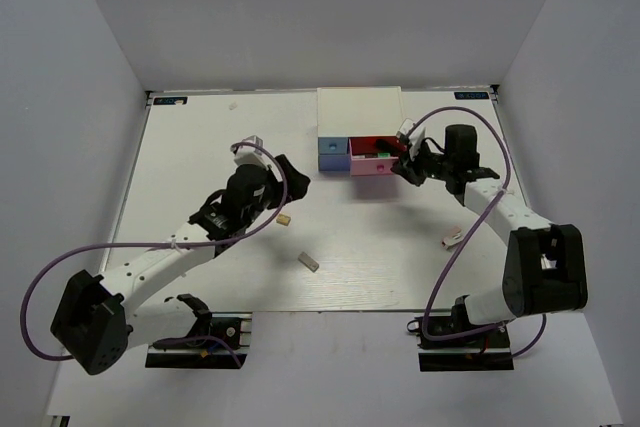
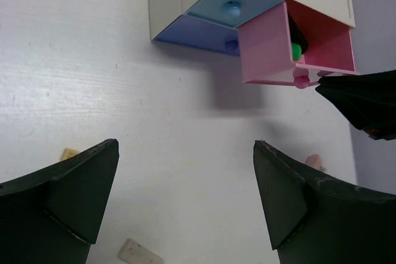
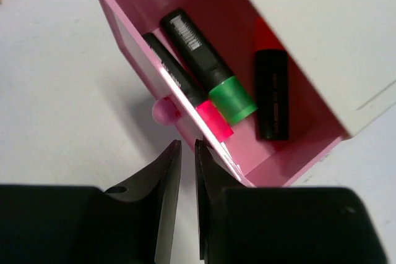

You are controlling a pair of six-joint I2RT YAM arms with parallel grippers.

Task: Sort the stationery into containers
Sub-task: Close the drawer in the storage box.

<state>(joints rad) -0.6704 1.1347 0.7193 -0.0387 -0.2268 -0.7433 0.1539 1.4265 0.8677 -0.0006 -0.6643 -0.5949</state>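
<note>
Left gripper [image 2: 184, 159] hung over the table [image 1: 220, 147], jaws spread wide, holding nothing. A tan eraser [image 2: 69, 153] lay near one finger, and a second eraser [image 2: 139, 253] lay closer to the wrist. Right gripper [image 3: 187, 153] was nearly closed with only a thin gap and nothing in it, just in front of the open pink drawer [image 3: 238, 23], beside its knob [image 3: 162, 112]. That drawer held the pink-capped marker [image 3: 176, 81], green-capped marker [image 3: 204, 54] and red-capped marker [image 3: 272, 97]. The likely step was the right arm pushing the pink drawer shut. To do it well: set the fingertips against the drawer front and push straight in, since a crooked push could jam the drawer. A pinkish eraser [image 1: 452, 238] lay loose by the right arm.
</note>
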